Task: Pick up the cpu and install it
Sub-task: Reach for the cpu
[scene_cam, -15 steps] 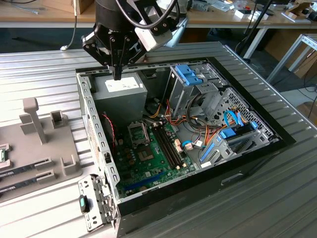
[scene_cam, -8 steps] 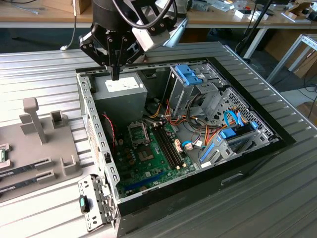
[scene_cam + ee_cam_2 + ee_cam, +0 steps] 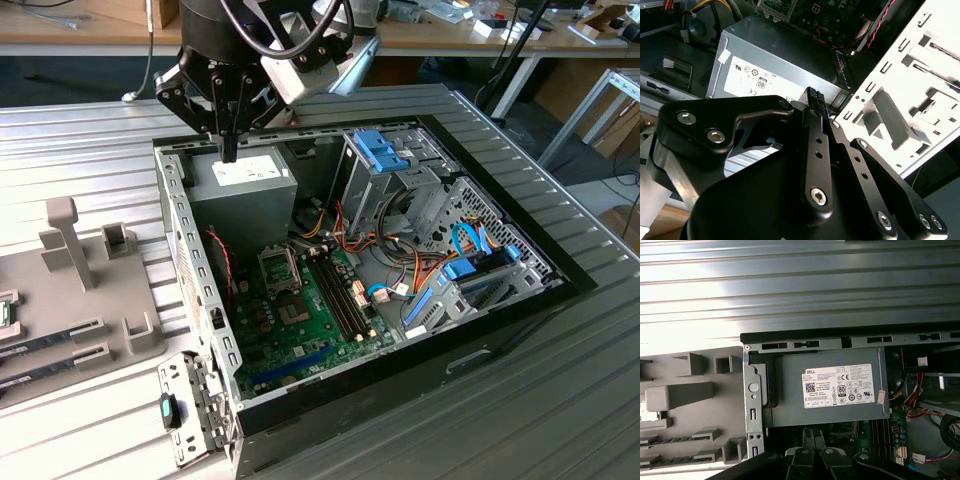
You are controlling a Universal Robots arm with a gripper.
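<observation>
1. Right, the gripper [image 3: 229, 150] hangs over the grey power supply [image 3: 245, 185] inside the open computer case [image 3: 185, 250], tips just above its labelled top.
2. The pincer is pressed together. In the second wrist view the pads [image 3: 812, 95] meet with nothing seen between them.
3. Over at the exterior view's left edge, the cpu [image 3: 4, 312] looks to lie flat on the grey fixture [image 3: 110, 300], well apart from the gripper.
4. The silver socket frame [image 3: 281, 268] sits on the green motherboard [image 3: 300, 330].
</observation>
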